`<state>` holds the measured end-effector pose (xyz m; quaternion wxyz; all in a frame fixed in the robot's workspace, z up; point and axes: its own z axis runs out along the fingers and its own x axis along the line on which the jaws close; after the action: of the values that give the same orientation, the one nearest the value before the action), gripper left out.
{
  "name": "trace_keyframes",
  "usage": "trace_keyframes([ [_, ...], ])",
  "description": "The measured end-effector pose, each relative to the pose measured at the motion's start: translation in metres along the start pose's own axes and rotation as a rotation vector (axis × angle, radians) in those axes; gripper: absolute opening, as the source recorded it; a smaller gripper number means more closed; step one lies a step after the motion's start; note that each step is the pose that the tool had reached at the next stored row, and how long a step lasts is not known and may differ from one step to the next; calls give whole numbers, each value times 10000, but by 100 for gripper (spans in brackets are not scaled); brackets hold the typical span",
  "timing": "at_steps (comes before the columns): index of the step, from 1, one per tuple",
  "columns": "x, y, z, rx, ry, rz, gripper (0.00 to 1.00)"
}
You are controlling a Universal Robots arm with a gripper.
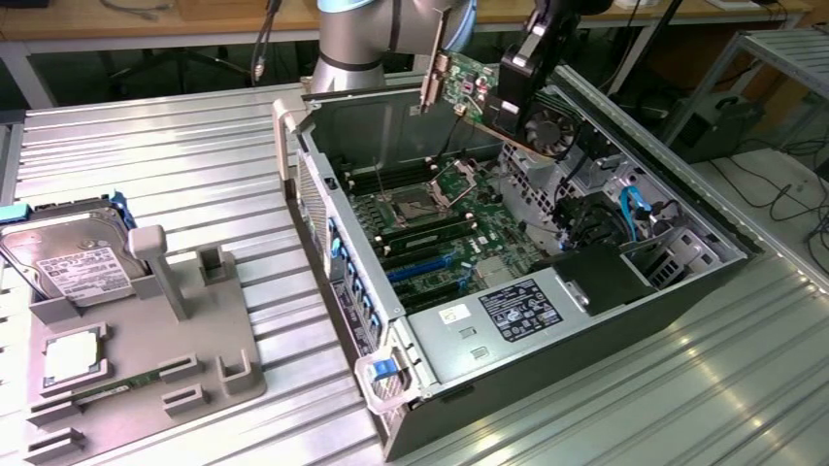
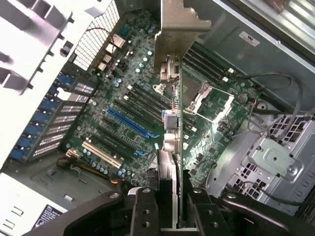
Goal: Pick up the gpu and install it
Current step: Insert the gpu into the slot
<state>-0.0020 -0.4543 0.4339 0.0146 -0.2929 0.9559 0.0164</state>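
The gripper [image 2: 172, 216], its jaws clamped on the gpu [image 1: 469, 93], holds the card on edge in the air above the far end of the open computer case [image 1: 609, 316]. This probably keeps the card's connector edge facing the motherboard [image 1: 447, 218] slots below.

Robot arm [image 1: 356, 39]: one
Gripper [image 2: 172, 199]: one, with two fingers [image 2: 145, 211]
Graphics card [image 1: 469, 87] above the case: one
Silver bracket [image 2: 179, 24] on the graphics card: one
Round black fan [image 1: 550, 131]: one
Computer case [image 1: 609, 340]: one
Motherboard [image 1: 480, 218] inside the case: one
Processor socket [image 1: 425, 202] on the motherboard: one
Long blue slot [image 2: 130, 123] on the motherboard: one
Long white slot [image 2: 101, 153] on the motherboard: one
Black printed sticker [image 1: 518, 311] on the case's silver plate: one
Ribbed metal table [image 1: 169, 165] under the holder: one
Grey holder [image 1: 194, 320]: one
Hard drive [image 1: 72, 257] on the holder: one
Processor chip [image 1: 74, 354] on the holder: one
Memory stick [image 1: 116, 386] on the holder: one
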Motion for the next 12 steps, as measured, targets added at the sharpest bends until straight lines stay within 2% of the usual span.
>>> trace_keyframes([
  [12,0,0,0,-41,24,-1073,28],
])
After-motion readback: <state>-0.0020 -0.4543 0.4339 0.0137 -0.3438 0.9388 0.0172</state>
